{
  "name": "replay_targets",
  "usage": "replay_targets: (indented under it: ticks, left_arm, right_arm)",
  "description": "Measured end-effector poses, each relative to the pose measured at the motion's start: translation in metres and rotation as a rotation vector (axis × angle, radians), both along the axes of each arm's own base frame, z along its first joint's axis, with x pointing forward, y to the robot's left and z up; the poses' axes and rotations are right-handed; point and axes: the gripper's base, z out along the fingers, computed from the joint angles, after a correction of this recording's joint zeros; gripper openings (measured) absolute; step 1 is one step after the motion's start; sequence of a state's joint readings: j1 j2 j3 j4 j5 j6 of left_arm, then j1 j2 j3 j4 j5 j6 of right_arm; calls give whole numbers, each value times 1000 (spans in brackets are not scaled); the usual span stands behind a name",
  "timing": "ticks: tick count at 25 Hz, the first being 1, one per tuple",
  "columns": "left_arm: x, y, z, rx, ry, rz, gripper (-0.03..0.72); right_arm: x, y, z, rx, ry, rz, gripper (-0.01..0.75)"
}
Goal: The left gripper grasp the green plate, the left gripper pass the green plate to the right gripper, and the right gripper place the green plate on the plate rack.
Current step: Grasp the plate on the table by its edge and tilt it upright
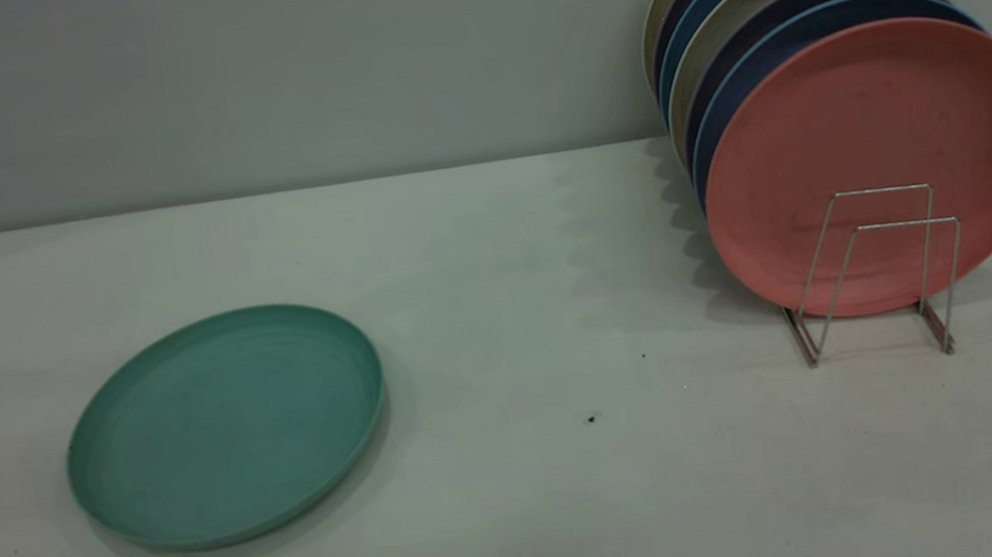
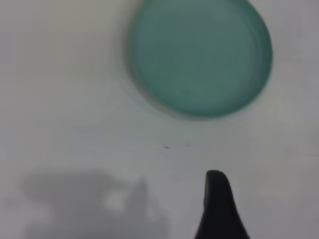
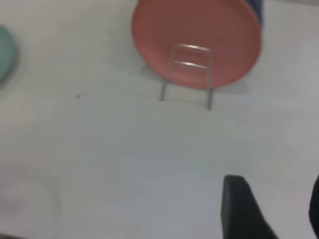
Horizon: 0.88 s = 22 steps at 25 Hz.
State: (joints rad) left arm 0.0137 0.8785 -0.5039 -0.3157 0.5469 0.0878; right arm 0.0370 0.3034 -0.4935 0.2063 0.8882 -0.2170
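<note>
The white desk (image 1: pixel 519 465) fills the scene, its far edge meeting a plain grey wall (image 1: pixel 244 73). No brand, label or writing is legible on anything in view.

Toward the desk's far right corner stands a row of upright plates (image 1: pixel 766 9), grey, dark blue and lighter blue, packed one behind another. The salmon-pink plate (image 1: pixel 873 147) stands in front of the row, facing outward.

The green plate (image 1: pixel 226 427) lies flat on the desk toward the near left corner, rim up, well apart from the rack and with nothing touching it.

The plate rack (image 1: pixel 878 269) holds the row; two of its wire loops stand free in front of the pink plate, feet on the desk.

Neither arm shows in the exterior view. The left gripper (image 2: pixel 219 209) hangs above bare desk, short of the green plate; only one dark finger shows, but the gripper is open. The right gripper (image 3: pixel 279 209) hangs above the desk facing the rack, two fingers (image 3: pixel 241 209) spread apart, holding nothing.
</note>
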Motion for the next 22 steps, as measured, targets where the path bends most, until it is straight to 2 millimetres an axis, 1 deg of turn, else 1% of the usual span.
replay_targets:
  ticks: [4, 6, 11, 14, 17, 20, 22]
  left_arm:
    - [38, -5, -27, -60, 47, -31, 520]
    - [55, -8, -36, -80, 62, -49, 520]
    - [101, -8, -61, -121, 123, -77, 520]
    - [130, 2, -77, -156, 144, -53, 520]
    - [152, 20, -95, -219, 172, -16, 520]
    - [162, 35, -112, -289, 204, 13, 520]
    - [162, 43, -129, -314, 243, 42, 519]
  right_arm:
    - [27, 5, -4, 27, 76, 29, 367]
    - [39, 7, -7, 33, 106, 52, 367]
    - [58, 12, -14, 34, 161, 110, 367]
    - [62, 14, -15, 34, 161, 135, 367]
    - [63, 15, -15, 34, 150, 145, 368]
    - [63, 15, -14, 35, 145, 148, 369]
    - [63, 15, -14, 36, 145, 148, 370]
